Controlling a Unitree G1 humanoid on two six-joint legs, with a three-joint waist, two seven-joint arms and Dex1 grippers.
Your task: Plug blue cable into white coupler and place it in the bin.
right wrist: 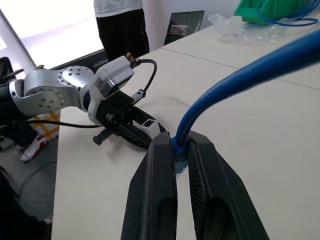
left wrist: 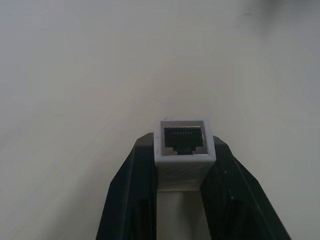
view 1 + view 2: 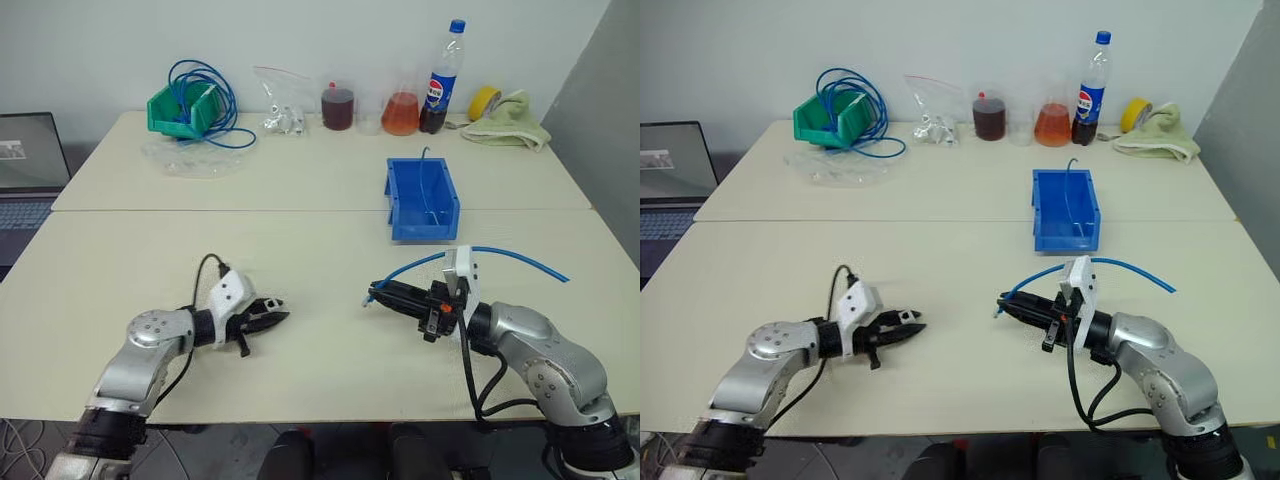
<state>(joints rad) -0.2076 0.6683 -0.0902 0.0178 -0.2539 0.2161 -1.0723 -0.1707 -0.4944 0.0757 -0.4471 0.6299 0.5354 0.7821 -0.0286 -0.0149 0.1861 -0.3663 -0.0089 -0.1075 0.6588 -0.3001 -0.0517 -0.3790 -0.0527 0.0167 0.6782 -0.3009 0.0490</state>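
The left wrist view shows what the head views cannot: the left gripper (image 2: 184, 165) is closed on the coupler (image 2: 184, 150), a small white block pinched between the two black fingers (image 2: 132, 195), its dark socket facing outward and unblocked. In the head views that coupler is too small to make out at the tip of the left gripper (image 3: 272, 318).

The right wrist view shows the right gripper (image 1: 181, 150) clamped on the cable (image 1: 235, 82) close to its end; the plug itself is hidden between the fingers. The same view looks across at the left gripper, with the coupler (image 1: 148, 122) a white speck at its tip, and a person standing beyond the table's far edge, cut off at the top.

From the head, the two grippers point at each other over the near table (image 3: 320, 260), apart, with bare tabletop between them. The cable arcs up from the right gripper (image 3: 385, 294) and trails away to the right, its free end in the air short of the table's right edge. The bin (image 3: 422, 198) sits just beyond the right gripper, with something thin and blue standing in it. Along the far edge stand a green bin (image 3: 184, 108) with a blue cable bundle, a plastic bag, jars, a bottle, tape and a cloth. A laptop (image 3: 28, 165) is cut off at the left.
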